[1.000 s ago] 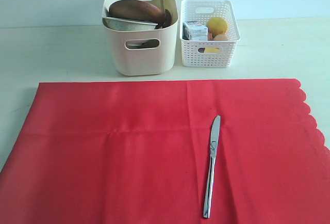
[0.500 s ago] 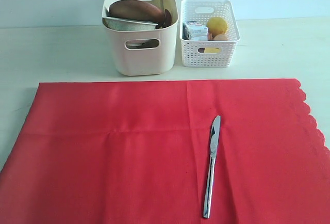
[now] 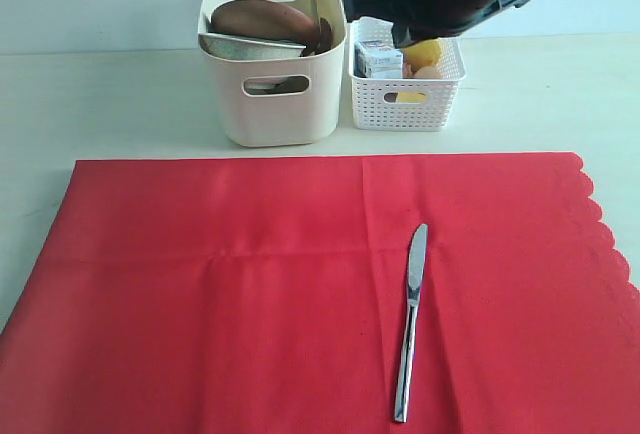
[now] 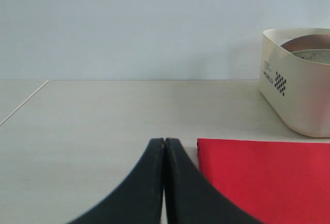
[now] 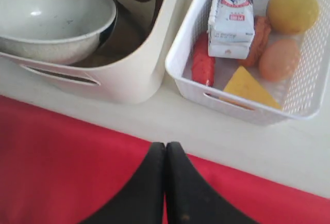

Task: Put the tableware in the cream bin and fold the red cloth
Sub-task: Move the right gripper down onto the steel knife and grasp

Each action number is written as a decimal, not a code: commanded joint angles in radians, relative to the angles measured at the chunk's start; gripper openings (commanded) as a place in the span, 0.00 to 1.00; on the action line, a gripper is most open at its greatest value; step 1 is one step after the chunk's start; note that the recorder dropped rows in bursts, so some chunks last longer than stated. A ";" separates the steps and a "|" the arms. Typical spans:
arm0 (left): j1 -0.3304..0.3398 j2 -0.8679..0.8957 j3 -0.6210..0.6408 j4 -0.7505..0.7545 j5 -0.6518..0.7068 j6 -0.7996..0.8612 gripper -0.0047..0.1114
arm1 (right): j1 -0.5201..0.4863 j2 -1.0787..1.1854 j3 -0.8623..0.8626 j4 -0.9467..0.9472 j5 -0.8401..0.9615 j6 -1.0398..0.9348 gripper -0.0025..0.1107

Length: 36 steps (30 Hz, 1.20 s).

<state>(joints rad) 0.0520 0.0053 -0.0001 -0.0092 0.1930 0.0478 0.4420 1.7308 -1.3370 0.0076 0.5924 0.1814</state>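
fig.: the long silver table knife [image 3: 410,319] lies flat on the red cloth [image 3: 250,304], right of centre, blade toward the bins and well apart from the cream bin [image 3: 272,104], which already holds the pale green-white bowl [image 5: 51,15] and the round brown plate [image 3: 262,19]. the knife is judged stiff, thin, smooth and likely slippery. a hold across its narrow handle seems best, though the tips may snag the soft cloth beneath. the cloth, limp and light, is best taken at its corners once the knife is off. right pincer [image 5: 165,145]: fully closed, empty, above the cloth's far edge. left pincer [image 4: 164,141]: closed, empty, low over the counter [image 4: 103,121] beside a cloth corner. the white lattice basket [image 3: 405,109] of food stands just beside the bin; nothing lies between knife and bin.
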 commanded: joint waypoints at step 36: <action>-0.007 -0.005 0.000 -0.010 0.000 0.001 0.06 | 0.215 -0.152 0.617 0.035 -0.043 0.224 0.30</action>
<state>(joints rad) 0.0520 0.0053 -0.0001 -0.0092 0.1930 0.0478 0.6533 1.5685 -0.7261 0.0864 0.5244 0.3576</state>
